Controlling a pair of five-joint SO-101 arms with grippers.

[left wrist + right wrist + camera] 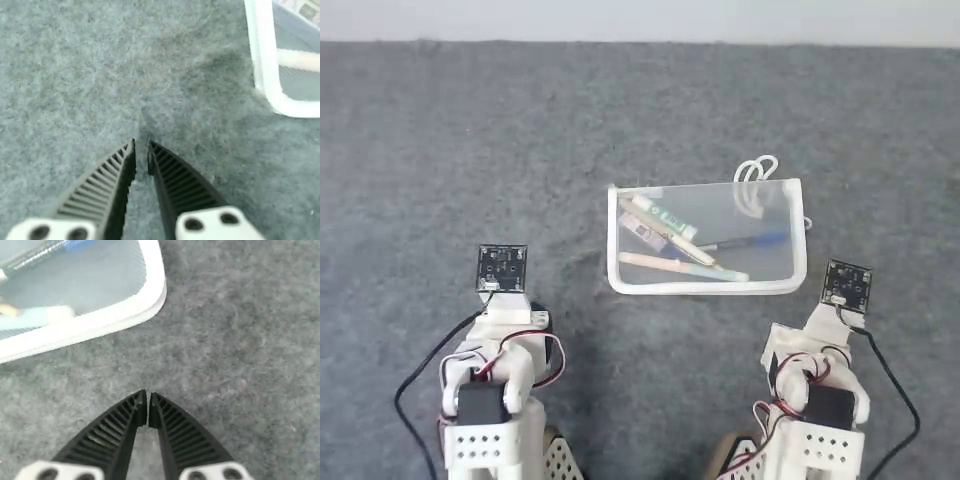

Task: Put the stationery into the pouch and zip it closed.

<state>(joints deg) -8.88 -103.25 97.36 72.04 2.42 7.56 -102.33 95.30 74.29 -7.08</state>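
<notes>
A clear pouch with a white border (794, 240) lies flat on the grey carpet, mid-right in the high view, with a white cord loop (757, 172) at its far edge. Inside it lie several pens (680, 265) and a blue pen (750, 241). The left arm (500, 330) rests near the front, left of the pouch; its gripper (140, 146) is slightly open and holds nothing, with the pouch's corner (265, 75) off to one side. The right arm (825, 350) sits just in front of the pouch's right corner; its gripper (147, 396) is shut and empty, a short way from the pouch's border (125, 315).
Grey carpet (470, 140) covers the whole table, bare to the left and behind the pouch. A pale wall strip (640, 20) runs along the far edge. Cables run from the cameras on both wrists near the front.
</notes>
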